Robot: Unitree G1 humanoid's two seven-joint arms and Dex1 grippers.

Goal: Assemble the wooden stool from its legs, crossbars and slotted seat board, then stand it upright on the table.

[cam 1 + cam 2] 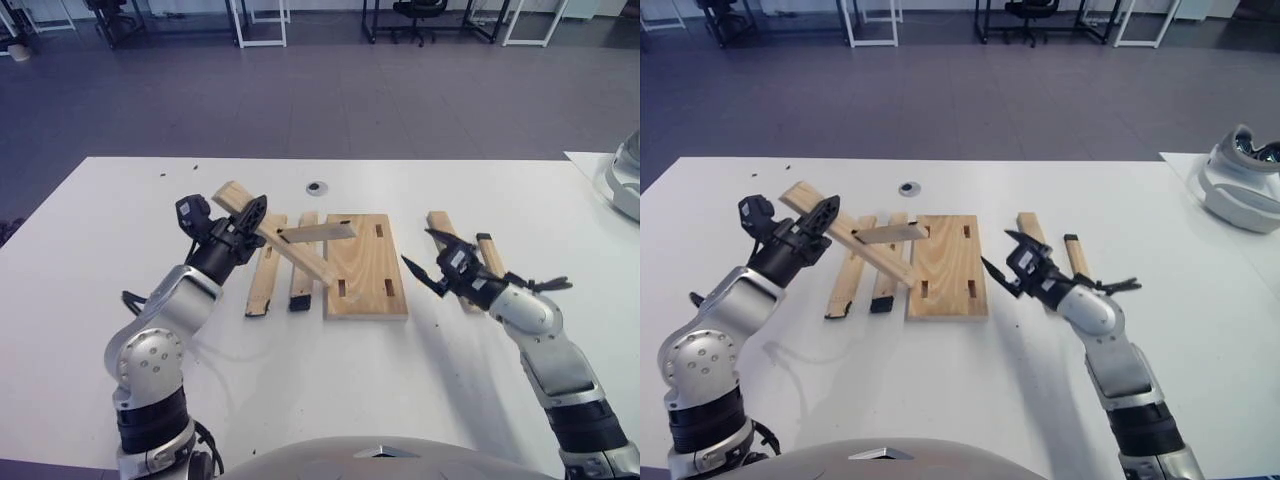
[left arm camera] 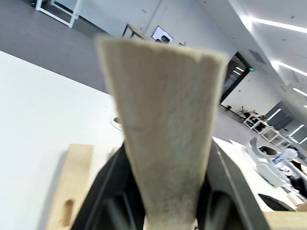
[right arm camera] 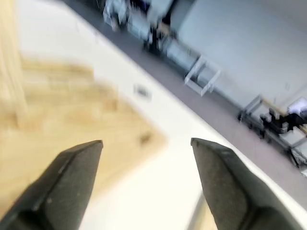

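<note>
Grip first: our left gripper (image 1: 250, 218) is clenched on a wooden leg (image 1: 300, 256) near its upper end, so the piece slants in the air, high end toward ten o'clock and low end toward four o'clock. A short crossbar (image 1: 320, 233) juts from the leg toward three o'clock. It looks joined to the leg, though we cannot make out the joint. The leg's low end hangs at the nine o'clock edge of the slotted seat board (image 1: 372, 292), close by one of its slots; whether it touches the board we cannot tell. The board lies flat on the table (image 1: 110, 220). Two loose pieces (image 1: 264, 280) lie side by side just beside the board at its nine o'clock, under the raised leg. Our right gripper (image 1: 417, 248) hovers at the board's three o'clock with fingers spread, holding nothing. Two more pieces (image 1: 489, 252) lie beyond it on that side.

We judge the step in hand to be seating this leg in the board. The next move calls for swinging the leg upright, lining its end up with the slot and pressing down, while the free gripper steadies the board against sliding
</note>
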